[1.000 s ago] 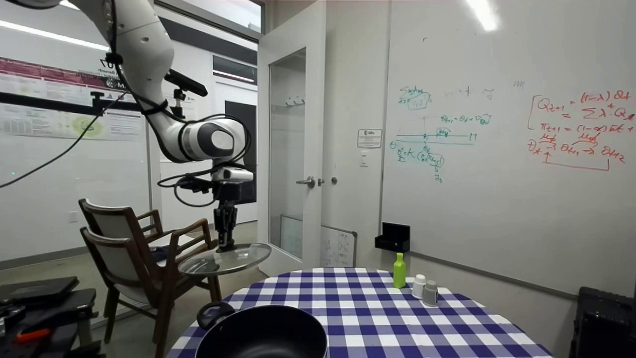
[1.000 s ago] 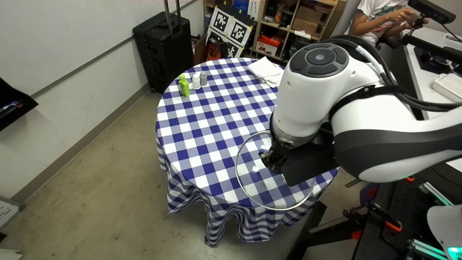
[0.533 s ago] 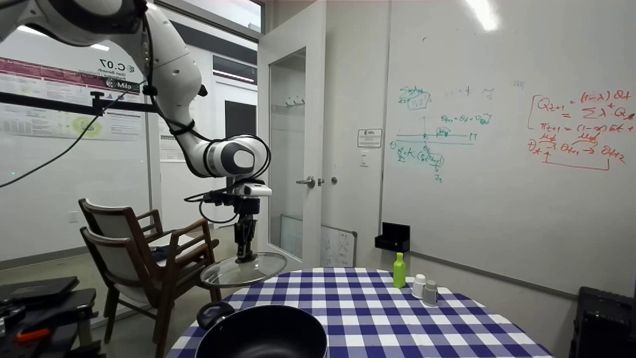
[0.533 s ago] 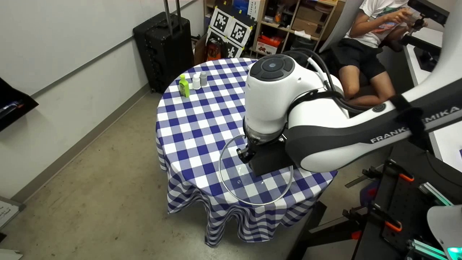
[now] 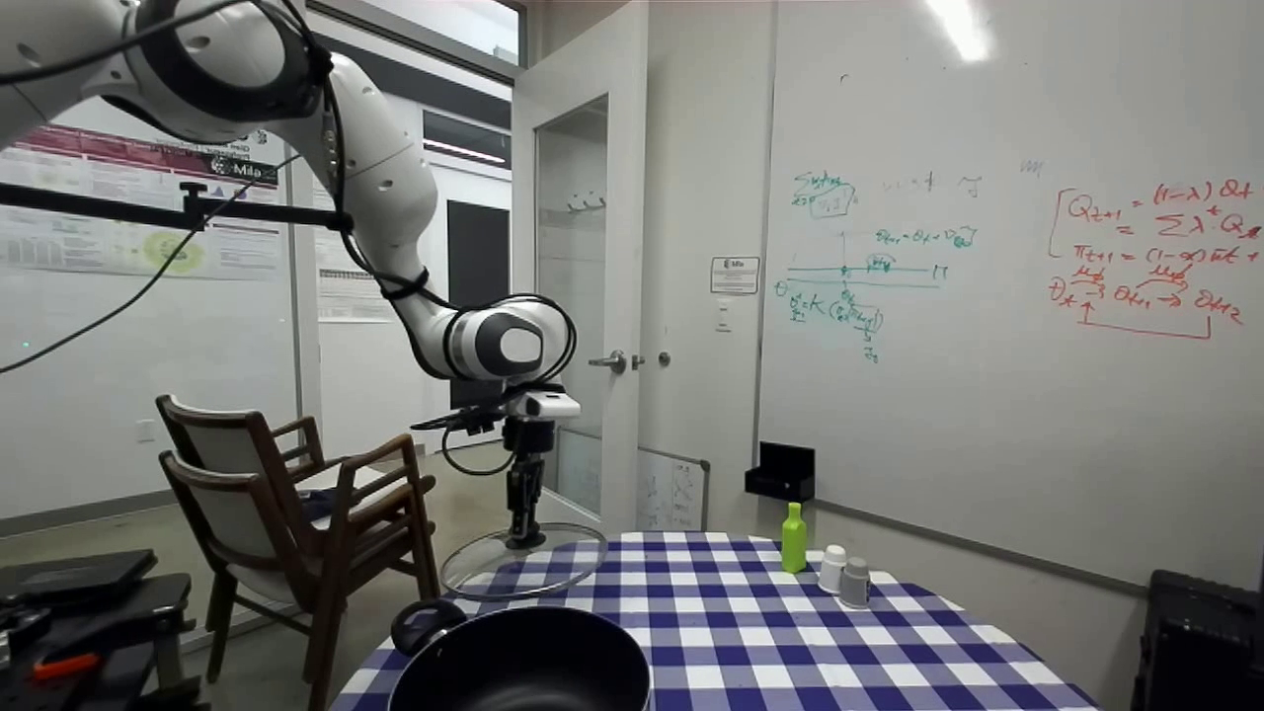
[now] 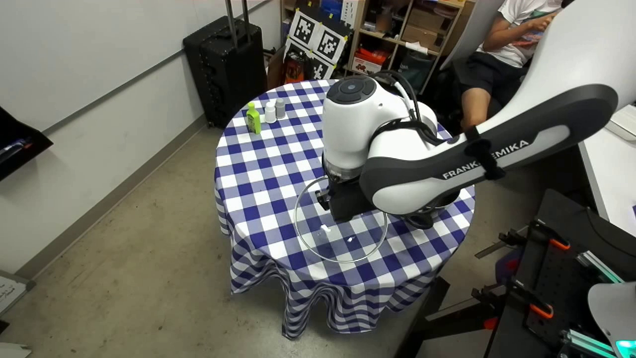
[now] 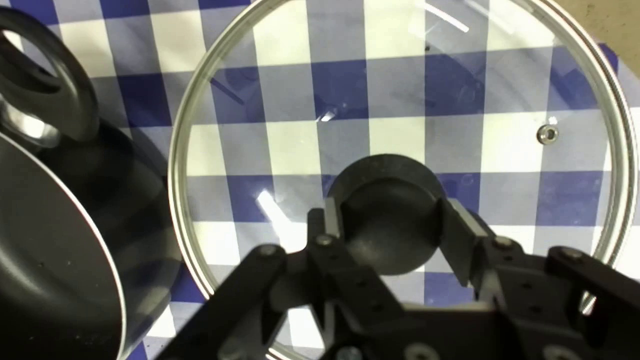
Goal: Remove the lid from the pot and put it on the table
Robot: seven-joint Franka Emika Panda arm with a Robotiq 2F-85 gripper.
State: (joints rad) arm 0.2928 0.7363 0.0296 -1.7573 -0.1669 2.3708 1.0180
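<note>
Wrist view: pincer point(image 7: 394, 229) clenched on the knob point(image 7: 392, 212) of a glass lid point(image 7: 400, 115)

Its fingers point(image 7: 462, 245) press the black knob from opposite sides, so the lid is in its grasp; clear glass spreads around them, edged with a metal rim and fitted with a small vent point(image 7: 547, 135); in an exterior view the pincer points downward at the end of the white arm point(image 6: 447, 164); in an exterior view the lid's whole ring shows against the round table point(image 6: 278, 164), whose blue-and-white checks come through the glass; whether the rim rests on the table or hangs just above it, I cannot tell.

Just beside the lid stands the black pot point(image 7: 132, 210), its dark inside in plain sight and its loop handle point(image 7: 80, 97) sticking out at the side; in an exterior view the arm hides much of it.

Well apart from the lid, near the table's edge, a green bottle point(image 5: 794, 539) stands upright beside a white shaker point(image 5: 832, 570) and a grey shaker point(image 5: 855, 585); beyond the table are wooden chairs point(image 5: 232, 513), a door point(image 5: 583, 296) with a glass panel, a whiteboard point(image 5: 987, 415) with red and green writing, a black suitcase point(image 6: 226, 74) and a person point(image 6: 509, 49) in a white shirt, partly hidden by the arm.
</note>
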